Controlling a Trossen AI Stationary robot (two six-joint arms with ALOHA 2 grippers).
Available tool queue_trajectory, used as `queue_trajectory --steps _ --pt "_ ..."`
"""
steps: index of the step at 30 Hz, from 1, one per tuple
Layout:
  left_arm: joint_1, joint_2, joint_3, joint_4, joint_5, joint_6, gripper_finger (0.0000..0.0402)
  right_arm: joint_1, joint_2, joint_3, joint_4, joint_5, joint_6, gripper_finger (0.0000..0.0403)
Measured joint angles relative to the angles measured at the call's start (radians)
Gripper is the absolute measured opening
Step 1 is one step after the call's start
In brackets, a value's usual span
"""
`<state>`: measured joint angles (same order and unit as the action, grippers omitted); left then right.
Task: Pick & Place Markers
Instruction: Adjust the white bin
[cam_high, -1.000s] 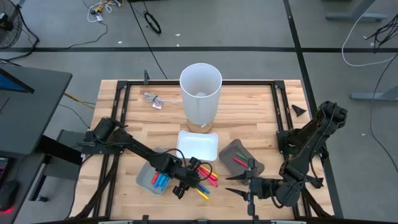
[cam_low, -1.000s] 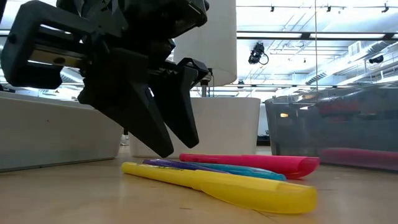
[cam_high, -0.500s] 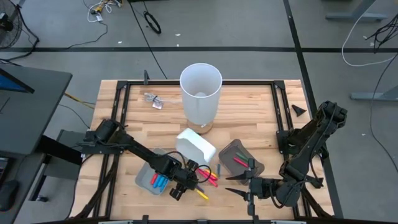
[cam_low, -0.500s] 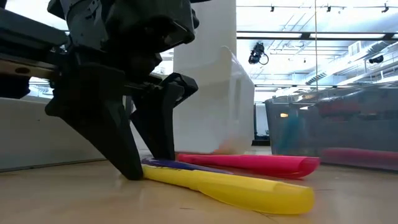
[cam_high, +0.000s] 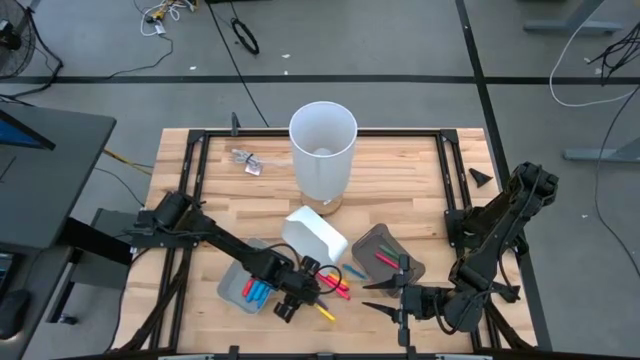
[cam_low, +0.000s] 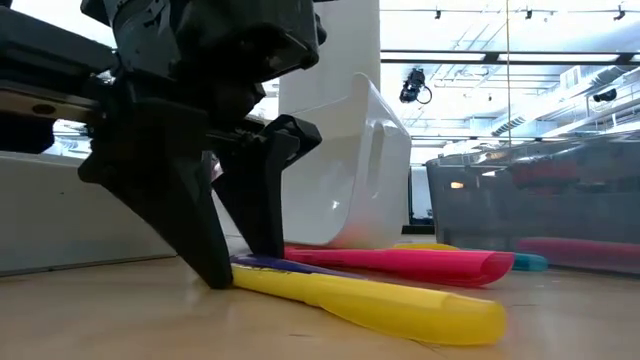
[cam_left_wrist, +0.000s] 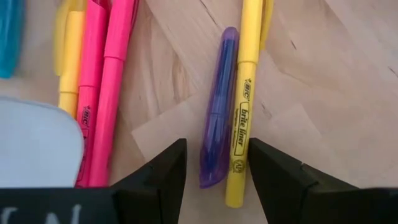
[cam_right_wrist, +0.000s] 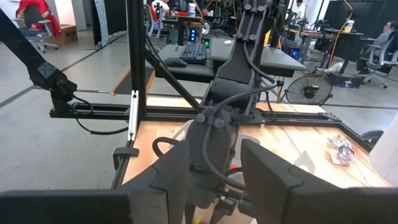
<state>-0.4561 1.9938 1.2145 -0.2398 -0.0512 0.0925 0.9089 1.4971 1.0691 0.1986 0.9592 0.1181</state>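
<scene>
Wooden table (cam_right_wrist: 298, 165): left arm (cam_right_wrist: 239, 81) reaching across it; beyond the table, desks with monitors (fan (cam_right_wrist: 306, 90) beside them).

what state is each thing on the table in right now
left gripper: fingers open, tips down at the table, straddling two markers
purple marker: lying flat between the fingers, not gripped
yellow highlighter marker: lying flat beside the purple one
pink markers: lying flat side by side
small white plastic tray: tipped up on its edge
tall white cup: upright
dark grey tray: holds markers
right gripper: fingers open, holding nothing, waiting at the near edge
</scene>
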Motion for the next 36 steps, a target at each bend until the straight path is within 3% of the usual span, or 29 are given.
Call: queue_trajectory --steps 9,14,19,25,31,36 --pt "0.002 -0.002 0.130 -0.231 -0.106 0.006 0.0177 0.000 0.000 0.000 0.000 0.000 -0.001 0.0148" --pt "0.001 -0.004 0.178 -0.307 -0.101 -0.007 0.0177 0.000 0.000 0.000 0.000 -0.001 -0.002 0.0148" --pt "0.001 -0.005 0.229 -0.384 -0.019 -0.049 0.0177 0.000 0.000 0.000 0.007 0.004 0.004 0.0148" --pt "-0.015 -0.006 0.291 -0.541 -0.056 -0.074 0.0177 -0.003 -0.003 0.000 0.031 0.061 0.020 0.0148" --pt "-0.019 -0.087 0.268 -0.598 -0.078 -0.119 0.0177 -0.003 -0.009 0.000 0.033 0.111 0.015 0.0148" --pt "-0.053 -0.189 0.263 -0.606 -0.170 -0.135 0.0177 -0.006 -0.010 0.000 -0.003 0.194 0.061 0.0148"
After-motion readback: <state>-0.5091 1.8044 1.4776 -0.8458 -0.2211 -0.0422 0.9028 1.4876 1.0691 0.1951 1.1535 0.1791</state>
